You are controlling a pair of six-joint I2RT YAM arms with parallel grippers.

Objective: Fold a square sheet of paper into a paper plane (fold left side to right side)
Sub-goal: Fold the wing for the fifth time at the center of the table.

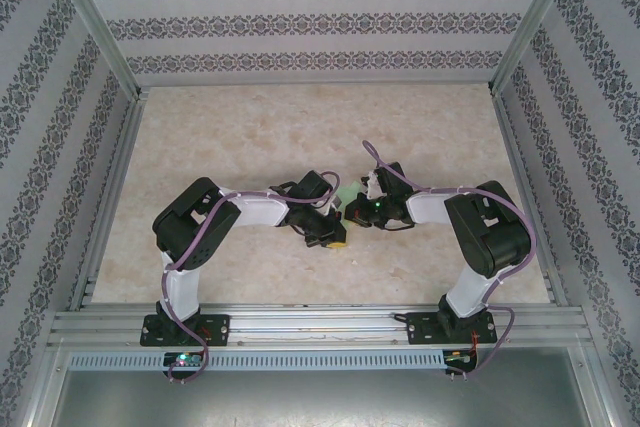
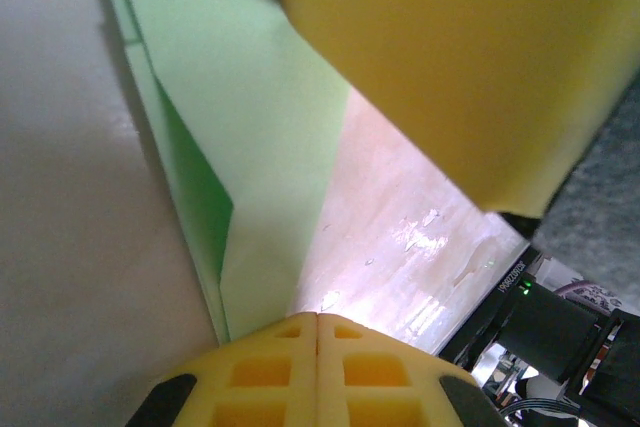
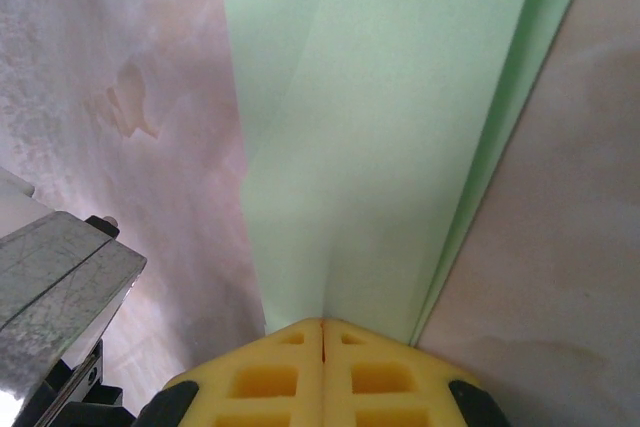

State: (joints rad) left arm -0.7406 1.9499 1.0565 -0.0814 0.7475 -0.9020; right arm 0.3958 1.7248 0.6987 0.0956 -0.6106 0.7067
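Creasing stage, I judge: folded green paper [image 3: 380,127] lies at centre of table [image 1: 250,137]. Left gripper [image 2: 317,319] and right gripper [image 3: 322,325] both have jaws pressed together, tips at its edge. Next move needs even pressure along the fold, layers unshifted.

A pale marbled bench [image 1: 300,137] spreads between walls [image 1: 300,22] papered in grey floral stripes. Metal posts [image 1: 95,17] rise at the back corners. Silver rails [image 1: 320,322] run along the near edge, with a slotted strip [image 1: 320,359] just beside them.

Paper plane [image 3: 400,97], far end cropped
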